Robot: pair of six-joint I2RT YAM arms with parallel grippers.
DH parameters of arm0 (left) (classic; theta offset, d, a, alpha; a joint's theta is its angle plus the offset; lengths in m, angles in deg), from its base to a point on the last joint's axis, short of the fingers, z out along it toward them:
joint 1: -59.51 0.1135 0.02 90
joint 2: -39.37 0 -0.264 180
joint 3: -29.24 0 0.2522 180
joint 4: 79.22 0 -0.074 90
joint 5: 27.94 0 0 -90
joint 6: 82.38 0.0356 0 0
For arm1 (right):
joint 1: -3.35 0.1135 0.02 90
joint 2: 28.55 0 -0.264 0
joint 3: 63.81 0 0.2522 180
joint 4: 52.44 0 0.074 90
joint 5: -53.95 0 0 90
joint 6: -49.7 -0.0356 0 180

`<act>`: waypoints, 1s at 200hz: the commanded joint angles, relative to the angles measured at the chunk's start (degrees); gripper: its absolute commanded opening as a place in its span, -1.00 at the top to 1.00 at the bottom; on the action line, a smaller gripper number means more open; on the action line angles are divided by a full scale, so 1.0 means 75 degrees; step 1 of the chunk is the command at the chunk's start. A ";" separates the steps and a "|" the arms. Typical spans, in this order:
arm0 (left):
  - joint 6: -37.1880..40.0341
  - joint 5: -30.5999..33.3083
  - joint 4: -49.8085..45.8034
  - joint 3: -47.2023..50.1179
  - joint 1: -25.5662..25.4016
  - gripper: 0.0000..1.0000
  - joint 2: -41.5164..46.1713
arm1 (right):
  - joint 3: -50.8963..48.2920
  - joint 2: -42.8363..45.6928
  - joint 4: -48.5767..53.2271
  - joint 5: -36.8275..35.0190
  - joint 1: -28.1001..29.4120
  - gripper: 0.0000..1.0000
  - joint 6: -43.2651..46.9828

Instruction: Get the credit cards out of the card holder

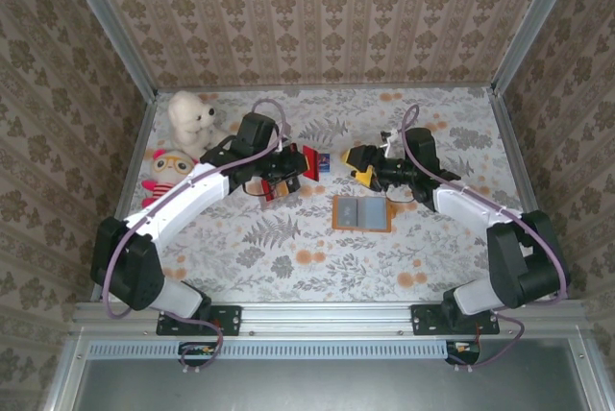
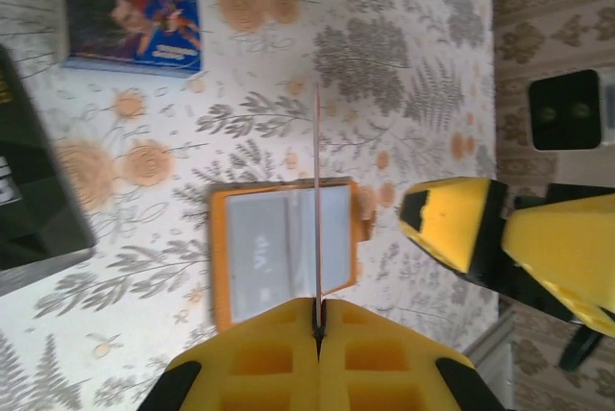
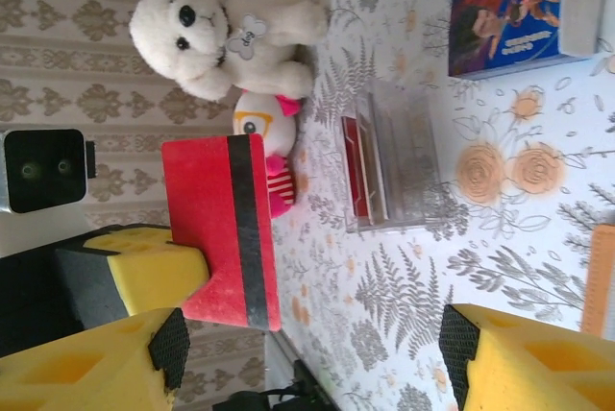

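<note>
Two arms reached inward over the table (image 1: 288, 257), elbows out, their wrists facing each other near its middle. Two stuffed toys (image 1: 190, 119) sat at the far left. One card holder (image 1: 361, 212) lay open and flat just nearer the bases than the right gripper (image 1: 360, 166), whose jaws stood wide apart on nothing. The left gripper (image 2: 317, 320) was clamped on one red card (image 3: 226, 229) with a black stripe, lifted off the table beside the right fingers.
</note>
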 commanded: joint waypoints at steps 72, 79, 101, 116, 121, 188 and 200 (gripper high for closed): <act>-0.1458 -0.1486 0.1928 0.0976 0.0687 0.93 0.0566 | 0.0533 -0.1073 -0.2786 0.0158 0.1380 -0.40 -0.1768; -0.1635 -0.1605 0.2168 0.1117 0.0743 0.93 0.0602 | 0.0591 -0.1190 -0.3018 0.0101 0.1491 -0.37 -0.1901; -0.2034 -0.1914 0.2717 0.1497 0.0946 0.93 0.0754 | 0.0767 -0.1621 -0.3780 0.0007 0.1736 -0.14 -0.2378; -0.2136 -0.2068 0.2813 0.1662 0.1045 0.92 0.0834 | 0.0857 -0.1904 -0.4262 -0.0076 0.1828 0.12 -0.2739; -0.2138 -0.2091 0.2802 0.1705 0.1044 0.92 0.0865 | 0.0905 -0.1989 -0.4365 -0.0098 0.1858 0.24 -0.2810; -0.0780 -0.0843 0.0586 0.1767 0.1542 -0.14 0.1484 | 0.1595 -0.2075 -0.1913 -0.1037 0.2418 1.00 -0.1474; -0.0481 -0.0453 0.0094 0.1790 0.1665 -0.27 0.1636 | 0.1830 -0.2068 -0.1173 -0.1278 0.2559 1.00 -0.1007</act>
